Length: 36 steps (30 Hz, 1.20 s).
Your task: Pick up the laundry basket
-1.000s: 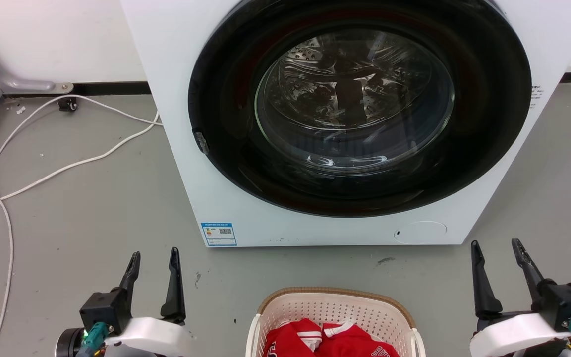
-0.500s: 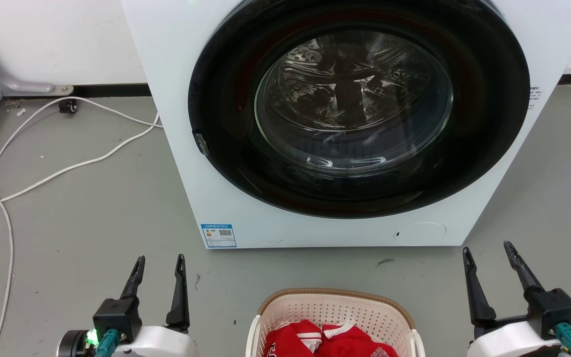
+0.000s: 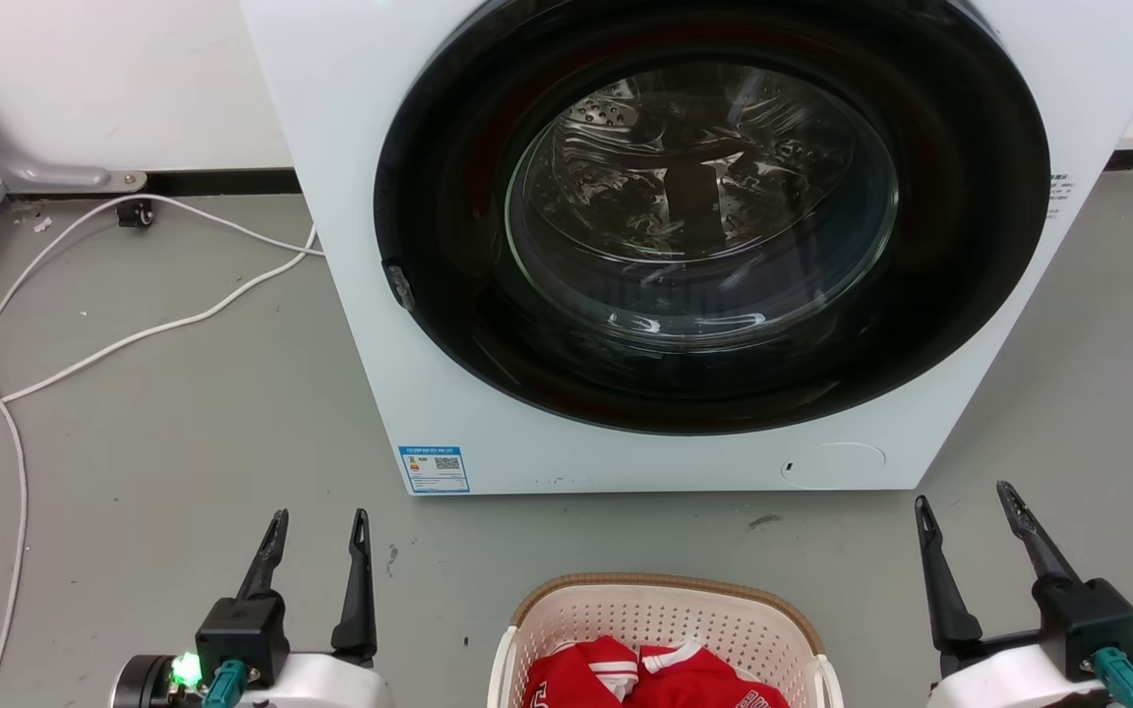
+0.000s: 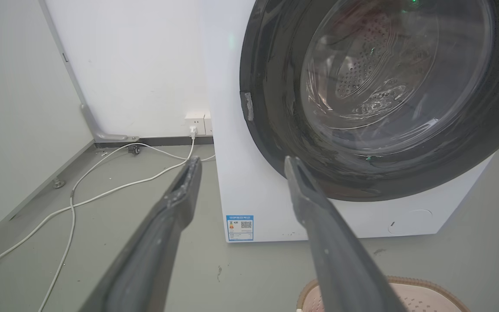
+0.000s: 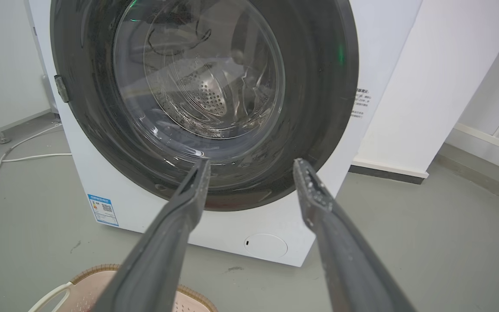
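The laundry basket (image 3: pixel 665 619), cream-white with small holes and a brown woven rim, sits on the grey floor at the bottom centre of the head view, with red clothes (image 3: pixel 655 674) inside. Its rim also shows in the left wrist view as the laundry basket (image 4: pixel 427 292) and in the right wrist view as the laundry basket (image 5: pixel 89 281). My left gripper (image 3: pixel 319 517) stands open to the basket's left, empty. My right gripper (image 3: pixel 965 495) stands open to its right, also empty. Neither touches the basket.
A white front-loading washing machine (image 3: pixel 370 295) with its round dark door (image 3: pixel 714 216) shut stands just behind the basket. White cables (image 3: pixel 114 344) trail across the floor at the left. A white wall (image 5: pixel 427 86) and skirting lie to the right.
Both grippers have drawn back slightly toward the bottom of the head view, the right one also shifting a little left. The basket has not moved.
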### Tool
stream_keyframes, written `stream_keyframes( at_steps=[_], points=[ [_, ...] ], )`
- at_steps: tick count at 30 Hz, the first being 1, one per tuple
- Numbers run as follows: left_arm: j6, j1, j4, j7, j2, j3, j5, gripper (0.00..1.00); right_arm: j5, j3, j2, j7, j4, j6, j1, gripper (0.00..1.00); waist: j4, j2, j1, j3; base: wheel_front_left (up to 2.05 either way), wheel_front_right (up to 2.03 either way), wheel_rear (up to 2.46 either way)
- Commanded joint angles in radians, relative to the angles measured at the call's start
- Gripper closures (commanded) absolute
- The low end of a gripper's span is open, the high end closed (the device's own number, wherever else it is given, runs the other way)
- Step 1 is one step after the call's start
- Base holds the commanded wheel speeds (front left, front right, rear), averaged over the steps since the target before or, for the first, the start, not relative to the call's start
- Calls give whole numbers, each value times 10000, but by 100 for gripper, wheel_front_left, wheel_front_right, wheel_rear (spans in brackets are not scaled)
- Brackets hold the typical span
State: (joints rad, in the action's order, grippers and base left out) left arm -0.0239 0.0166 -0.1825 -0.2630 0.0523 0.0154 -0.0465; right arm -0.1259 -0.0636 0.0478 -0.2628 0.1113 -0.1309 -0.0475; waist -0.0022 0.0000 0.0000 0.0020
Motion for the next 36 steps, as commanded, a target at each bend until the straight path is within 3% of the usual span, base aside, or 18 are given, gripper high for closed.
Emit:
stream_keyframes(
  at_steps=[1, 21, 29, 36],
  points=[
    [-7, 118, -30, -28, -17, -38, 14, 0, 69, -1, 44, -32, 20, 3, -103, 0, 1, 0, 0, 0, 0, 0, 0],
    [44, 122, -66, -28, -24, 21, -57, 0, 581, 15, 42, -30, 150, 3, -71, 0, 6, 0, 0, 31, 0, 0, 0],
    [-340, -386, -857, -26, -21, 180, -27, 0, 708, -126, 41, -29, 514, 5, 167, 0, -45, 0, 0, 205, 0, 0, 0],
    [-721, -1238, -2579, -26, -25, 348, -124, 0, 516, -152, 36, -29, 2496, 5, 687, 0, -234, 0, 0, 683, 0, 0, 0]
  ],
)
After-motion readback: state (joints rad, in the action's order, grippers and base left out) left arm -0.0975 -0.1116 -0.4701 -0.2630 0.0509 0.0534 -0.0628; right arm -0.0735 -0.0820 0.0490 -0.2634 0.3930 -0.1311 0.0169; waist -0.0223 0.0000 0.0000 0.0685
